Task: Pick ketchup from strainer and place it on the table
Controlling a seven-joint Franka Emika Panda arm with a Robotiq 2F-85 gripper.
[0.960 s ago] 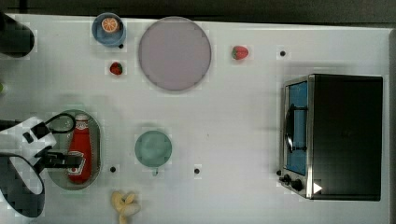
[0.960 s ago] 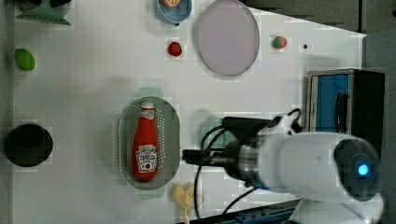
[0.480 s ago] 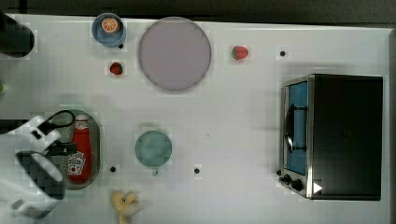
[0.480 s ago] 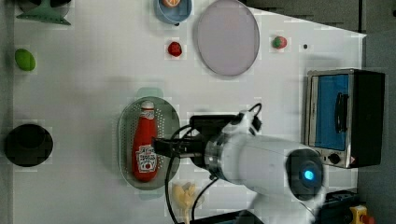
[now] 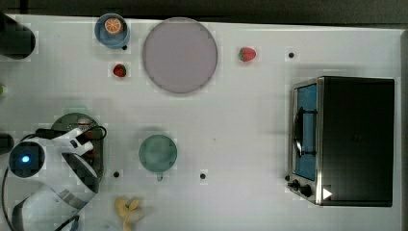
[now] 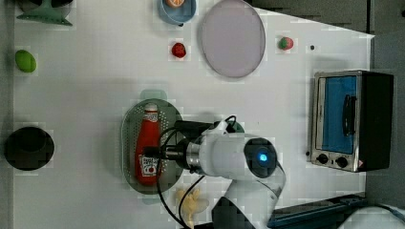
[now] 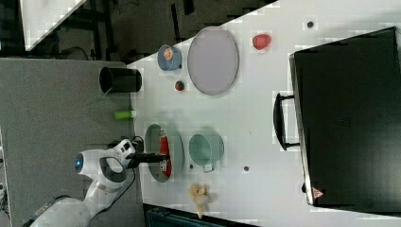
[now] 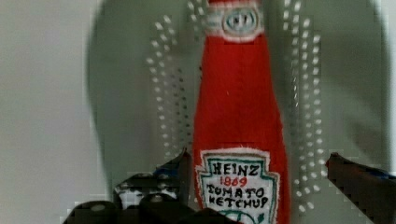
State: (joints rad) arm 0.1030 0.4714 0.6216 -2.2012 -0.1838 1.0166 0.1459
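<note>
The hand (image 8: 257, 179), fingers spread apart, straddles the ketchup (image 8: 239, 116) bottle's label end; the bottle lies flat in the strainer (image 6: 128, 138) on the worktop (image 6: 95, 86).

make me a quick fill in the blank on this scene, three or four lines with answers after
1. The ketchup lies inside the pale green ____.
2. The gripper has its fingers ____, one on each side of the bottle's label.
3. The orange slice sits in a small ____ bowl.
4. The strainer rests on the white ____.

Missing words: strainer; open; blue; table
</note>
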